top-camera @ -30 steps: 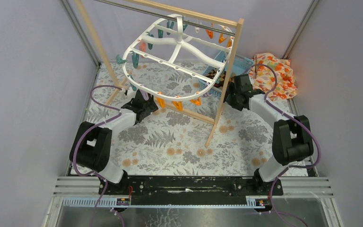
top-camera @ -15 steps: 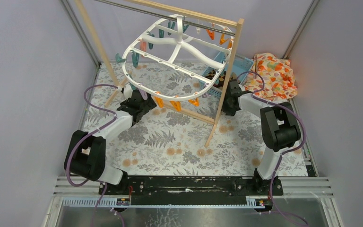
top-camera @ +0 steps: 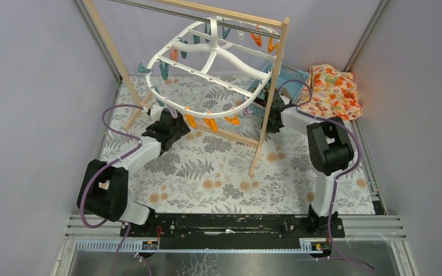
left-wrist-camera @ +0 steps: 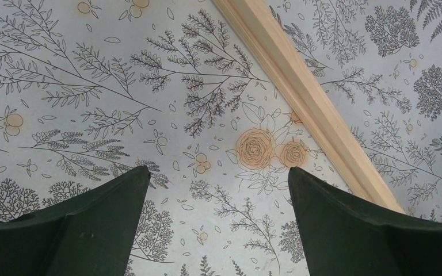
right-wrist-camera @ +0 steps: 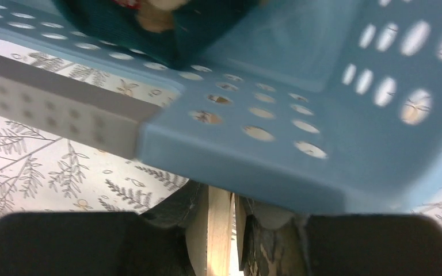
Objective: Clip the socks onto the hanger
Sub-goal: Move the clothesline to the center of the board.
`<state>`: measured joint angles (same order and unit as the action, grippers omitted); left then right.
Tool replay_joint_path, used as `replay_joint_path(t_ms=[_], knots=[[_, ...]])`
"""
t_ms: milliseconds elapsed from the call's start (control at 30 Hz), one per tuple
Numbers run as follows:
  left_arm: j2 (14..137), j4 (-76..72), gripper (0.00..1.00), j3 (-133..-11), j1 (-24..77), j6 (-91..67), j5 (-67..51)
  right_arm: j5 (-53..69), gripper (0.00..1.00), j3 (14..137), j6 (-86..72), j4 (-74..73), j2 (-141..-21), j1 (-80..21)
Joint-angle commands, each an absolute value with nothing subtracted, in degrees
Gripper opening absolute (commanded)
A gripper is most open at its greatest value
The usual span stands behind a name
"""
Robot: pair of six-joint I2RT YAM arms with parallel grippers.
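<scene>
Wide open and empty, the left hand (left-wrist-camera: pixel 217 173) hovers over the surface; the right hand (top-camera: pixel 272 117) is nearly closed.
The hanger (top-camera: pixel 217 52) hangs above, between both hands; the blue basket (right-wrist-camera: pixel 322 121) crowds the right hand, with a dark sock (right-wrist-camera: pixel 178 31) inside.

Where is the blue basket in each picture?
Top external: the blue basket is at the upper right, behind the wooden rack's right post, next to the orange floral cloth.
Left wrist: not in it.
Right wrist: it fills the top and middle, very close and blurry.
Shared landmark: the leafy tablecloth, seen in all three views.
</scene>
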<state>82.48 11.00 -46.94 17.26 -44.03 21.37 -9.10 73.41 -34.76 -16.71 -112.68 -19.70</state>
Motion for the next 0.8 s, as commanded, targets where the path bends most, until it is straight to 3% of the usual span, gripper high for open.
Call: replay_joint_path(t_ms=[0, 333, 767], knots=[[81.34, 10.89, 0.99, -46.26, 17.29, -44.30, 22.03, -8.81, 0.21, 77.35, -34.07, -16.88, -118.95, -22.80], [83.16, 9.95, 0.99, -46.24, 17.31, -44.64, 21.13, -6.07, 0.18, 90.87, -32.81, -19.69, -129.07, -24.69], [84.74, 9.48, 0.99, -46.59, 17.24, -44.33, 21.35, -3.96, 0.16, 117.02, -31.64, -27.44, -144.99, -25.67]])
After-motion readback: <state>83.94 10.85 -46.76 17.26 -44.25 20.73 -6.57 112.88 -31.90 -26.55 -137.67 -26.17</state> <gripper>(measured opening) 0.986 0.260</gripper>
